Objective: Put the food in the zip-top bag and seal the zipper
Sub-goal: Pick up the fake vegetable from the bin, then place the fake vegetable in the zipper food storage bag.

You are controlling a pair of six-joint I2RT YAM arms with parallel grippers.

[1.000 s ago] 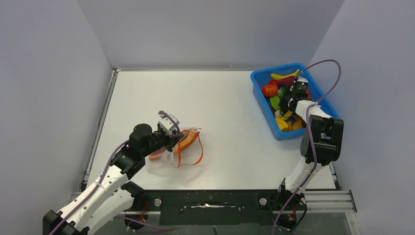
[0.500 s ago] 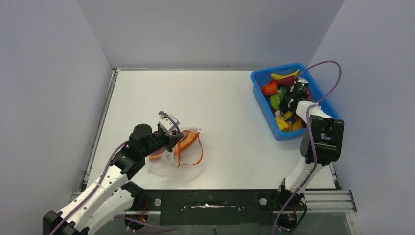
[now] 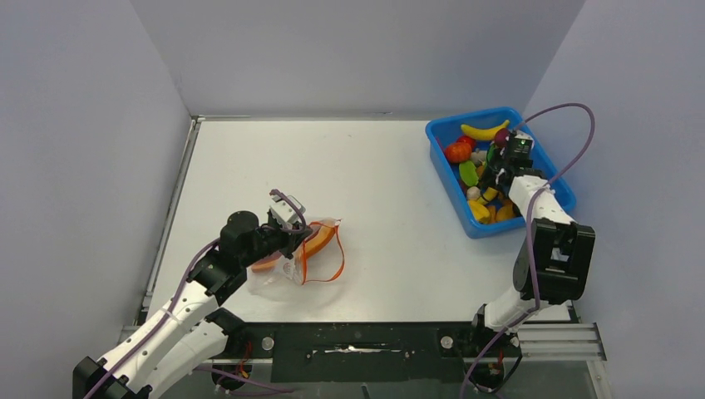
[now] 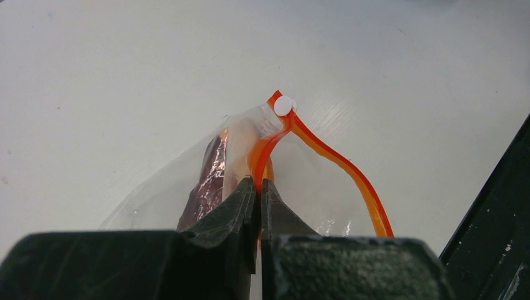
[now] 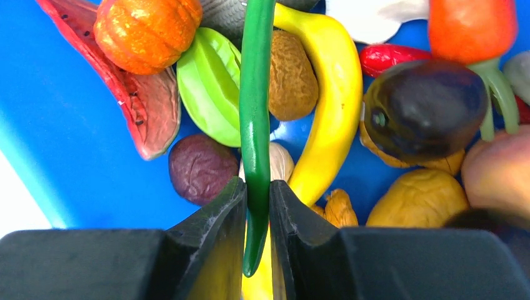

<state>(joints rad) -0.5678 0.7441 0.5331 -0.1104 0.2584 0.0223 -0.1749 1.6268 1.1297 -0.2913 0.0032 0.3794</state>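
We find a white, matte surface (image 3: 374, 166). The left arm (image 3: 191, 291) runs from its base at the near left out to the right, elbow bent and wrist well above the surface. The right arm (image 3: 549, 249) stands tall from its base, its forearm reaching away and its wrist pitched down into a blue tray (image 3: 447, 183) of smooth hard plastic at the far right.

The zip-top bag (image 3: 283, 281), thin clear crinkled film, lies on the surface left of centre, well apart from the tray. Its body lies toward the near left and its mouth is turned to the right. The left end effector (image 4: 257, 184) is closed tight, pinching the mouth edge of the film right at the zipper (image 4: 340, 169). That strip is a narrow red-orange band that gapes in a loop, with a small white tab (image 4: 283, 105) at its raised end. Inside the bag we see an orange piece (image 3: 321, 237) and a dark reddish-purple piece (image 4: 203, 187). Through the creased film we cannot say for certain what they are.

The right end effector (image 5: 256, 187) is closed on a slender, glossy green piece (image 5: 255, 106), gripped near its lower tip. Its long axis runs up and down the wrist view, in line with the end effector's slot.

In the tray around the green piece we note:
- a smooth yellow banana (image 5: 331, 112)
- a ribbed orange pumpkin shape (image 5: 147, 28)
- a pale green leaf-shaped piece (image 5: 209, 81)
- a dark rounded eggplant (image 5: 425, 106)
- a wrinkled purple ball (image 5: 203, 169)
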